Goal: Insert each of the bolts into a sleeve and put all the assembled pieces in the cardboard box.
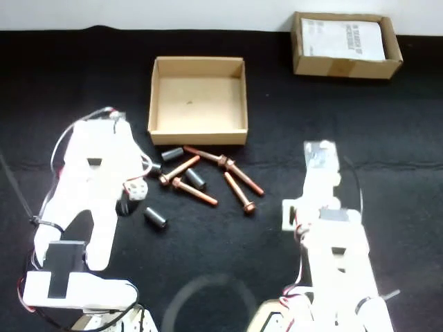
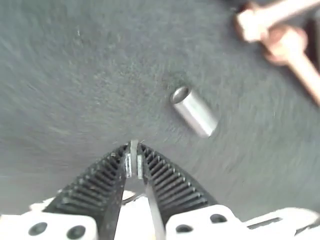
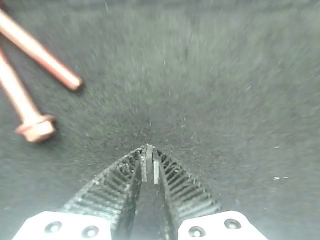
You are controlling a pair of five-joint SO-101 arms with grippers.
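My left jaws are pressed tip to tip and hold nothing; just past the tips, off to the right, lies one sleeve point(image 2: 194, 111), apart from them and flat on the black tabletop point(image 2: 75, 75). Its long axis runs aslant from far-left to near-right, so I judge I must open and turn across it before closing; my left arm point(image 1: 97, 187) is plainly the nearer one to it. There is bare cloth all round this sleeve, so there is room to come down. My right jaws are likewise shut and empty; two bolts point(image 3: 30, 95) lie to their left, well apart from the tips, and my right arm point(image 1: 332, 235) is nearer these. The other bolts point(image 1: 194, 191) and three more sleeves point(image 1: 195, 178) lie scattered just near of the cardboard box point(image 1: 199, 135), which stands open with its near wall close behind them; a grasp there risks nudging neighbours.
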